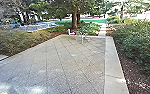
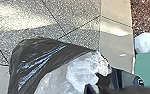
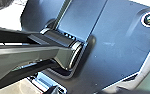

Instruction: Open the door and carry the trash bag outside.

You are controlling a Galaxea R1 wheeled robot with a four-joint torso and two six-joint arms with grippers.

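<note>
Trash bag (image 2: 38, 57) of black film, with crumpled clear plastic (image 2: 81, 70) bunched at one side, seemingly off the ground, over the paving (image 1: 58, 62) and near the pale border strip (image 1: 113, 65) along its right-hand edge. At the bunched plastic, the left claw (image 2: 102, 80), apparently clamped on the bag. As for the right claw (image 3: 57, 89), impossible to tell whether apart or together. Past the strip, mulch (image 1: 133, 77) and shrubs (image 1: 141, 42). Near the paving's far edge, a small outdoor table (image 1: 82, 36) with a white chair (image 1: 71, 32) beside it; behind, a tree trunk (image 1: 74, 18).

Step in hand, by judgement: carrying outside, with the door stage seemingly done, given the open yard ahead. For the next move, best to grip firmly, drive smoothly against swinging, hold the bag clear of the paving, and leave room beside the shrubs and table. In case of setting down, best to lower fully before any release.
</note>
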